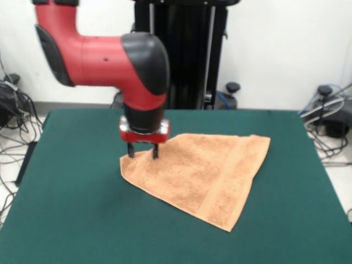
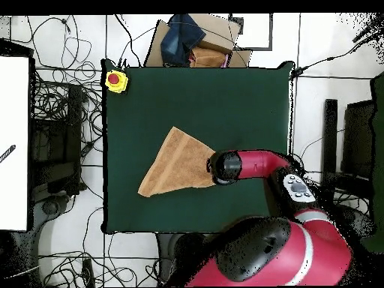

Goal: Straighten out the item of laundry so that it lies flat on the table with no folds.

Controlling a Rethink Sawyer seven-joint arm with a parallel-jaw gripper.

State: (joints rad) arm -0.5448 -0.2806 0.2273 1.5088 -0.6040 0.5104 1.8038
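Now the gripper [image 1: 143, 150] stands on a corner of the towel [image 1: 206, 176], mid-table.
Its two dark fingers [image 1: 131, 150] point down with a wide gap between them, tips at the nubby peach terry (whether they pinch cloth, I cannot tell). The towel lies as a rough triangle, folded over itself, a plainer woven band along one edge, on the table [image 1: 71, 220] with its matte dark green felt top.

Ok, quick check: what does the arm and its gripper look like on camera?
The arm is glossy red with rounded black joint covers. Its wrist ends in a black cylinder and a red plate carrying the gripper, which has two short black fingers. No cables show along it.
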